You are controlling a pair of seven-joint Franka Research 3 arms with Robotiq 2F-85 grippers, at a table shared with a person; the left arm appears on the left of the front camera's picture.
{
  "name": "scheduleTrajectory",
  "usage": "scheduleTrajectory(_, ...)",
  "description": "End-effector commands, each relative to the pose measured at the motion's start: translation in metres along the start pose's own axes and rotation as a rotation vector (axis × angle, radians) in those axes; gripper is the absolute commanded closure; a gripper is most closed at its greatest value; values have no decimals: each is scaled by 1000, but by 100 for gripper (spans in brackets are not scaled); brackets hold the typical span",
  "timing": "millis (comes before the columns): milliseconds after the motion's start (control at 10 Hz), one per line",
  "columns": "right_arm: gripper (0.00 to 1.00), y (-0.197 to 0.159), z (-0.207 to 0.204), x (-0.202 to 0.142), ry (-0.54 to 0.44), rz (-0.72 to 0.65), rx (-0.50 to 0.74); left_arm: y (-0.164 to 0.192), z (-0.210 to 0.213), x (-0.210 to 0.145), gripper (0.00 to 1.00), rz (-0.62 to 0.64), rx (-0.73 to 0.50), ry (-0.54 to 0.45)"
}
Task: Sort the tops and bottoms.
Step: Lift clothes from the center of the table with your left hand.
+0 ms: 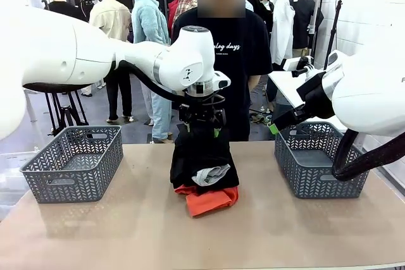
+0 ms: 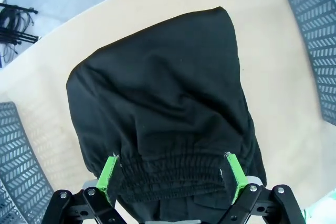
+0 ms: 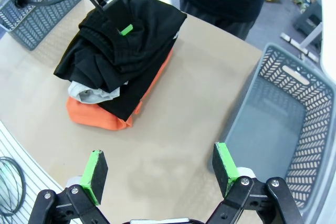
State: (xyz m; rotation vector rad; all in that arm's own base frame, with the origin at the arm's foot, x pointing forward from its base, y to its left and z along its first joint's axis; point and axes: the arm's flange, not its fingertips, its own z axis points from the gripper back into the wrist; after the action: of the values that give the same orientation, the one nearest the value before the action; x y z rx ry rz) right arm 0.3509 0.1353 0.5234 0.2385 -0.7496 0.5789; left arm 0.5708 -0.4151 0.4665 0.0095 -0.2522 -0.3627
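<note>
- Bottoms (image 1: 202,156), black, lie on top of the pile mid-table (image 1: 126,232), between left basket (image 1: 73,162) and right basket (image 1: 319,165). Grey top (image 1: 212,174) and orange top (image 1: 212,199) poke out beneath at the near end. Left gripper (image 1: 204,118) hangs directly above, much nearer than the right arm.
- Left wrist: jaws spread, straddling the elastic waistband (image 2: 168,171). Long axis runs away from them toward the far edge. Pads possibly touching cloth, can't confirm.
- Right wrist: right gripper (image 3: 157,169) spread, empty, over bare table beside the right basket, pile well apart. Tops mostly buried.
</note>
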Motion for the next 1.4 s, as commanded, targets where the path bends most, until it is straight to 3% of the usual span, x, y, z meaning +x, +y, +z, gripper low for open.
scheduleTrajectory(0, 0, -2, -2, 0, -9, 3, 3, 2, 6, -3, 0, -28, -22, -27)
scheduleTrajectory(200, 0, -2, -2, 0, -9, 3, 3, 4, 2, -2, 0, 13, 40, 28)
scheduleTrajectory(400, 0, -2, -2, 0, -9, 3, 3, 7, -2, 10, 0, 172, 44, 81)
scheduleTrajectory(600, 0, -2, -2, 0, -9, 3, 3, 7, -13, 19, 0, 210, 65, 96)
scheduleTrajectory(1200, 0, -2, -2, 0, -9, 3, 3, 15, -41, 18, 0, 325, -10, 165)
scheduleTrajectory(1300, 0, -2, -2, 0, -9, 3, 3, 17, -40, 17, 8, 328, -10, 160)
